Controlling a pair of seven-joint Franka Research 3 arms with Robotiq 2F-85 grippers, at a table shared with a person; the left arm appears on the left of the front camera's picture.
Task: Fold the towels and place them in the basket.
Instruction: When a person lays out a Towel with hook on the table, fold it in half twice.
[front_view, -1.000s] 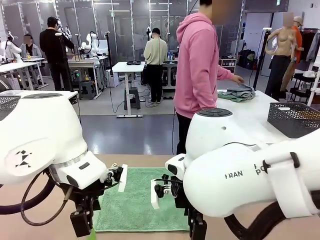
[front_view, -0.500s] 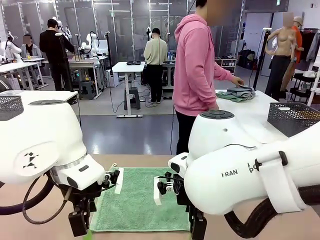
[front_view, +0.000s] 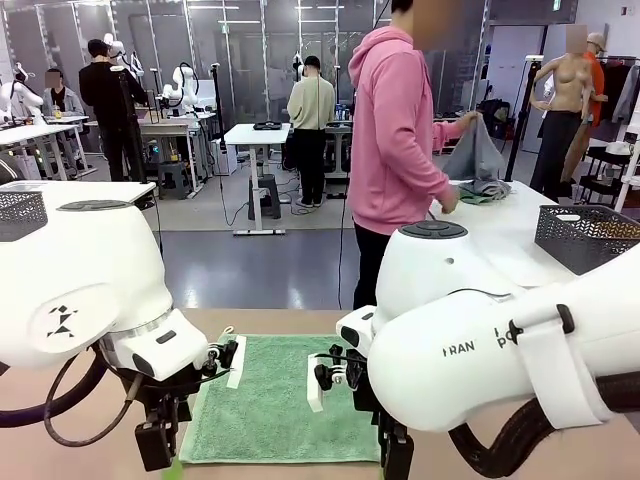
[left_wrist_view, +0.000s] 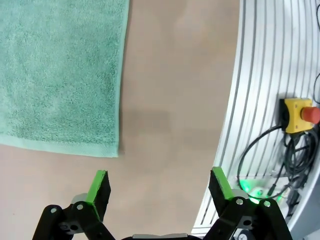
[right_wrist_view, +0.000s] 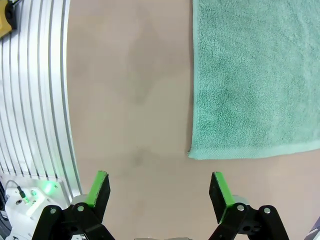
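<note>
A green towel (front_view: 275, 400) lies flat on the brown table between my two arms. My left gripper (left_wrist_view: 159, 187) hangs open over bare tabletop just off one near corner of the towel (left_wrist_view: 60, 75); from the front it shows as the left gripper (front_view: 158, 450). My right gripper (right_wrist_view: 159, 189) is open too, just off the other near corner of the towel (right_wrist_view: 255, 75), and appears low down as the right gripper (front_view: 395, 458). Neither touches the cloth. The dark wire-mesh basket (front_view: 590, 238) stands on the white table at the far right.
A person in a pink hoodie (front_view: 395, 140) lifts a grey-blue cloth (front_view: 478, 152) off a small pile on the white table (front_view: 500, 240). Another mesh basket (front_view: 20, 212) sits at the far left. A ribbed metal rail (left_wrist_view: 275, 75) and a yellow stop button (left_wrist_view: 300, 115) border the table's near edge.
The person has raised the grey-blue cloth from the pile. Both arms shifted slightly a second ago and the left is still moving, both with open jaws.
</note>
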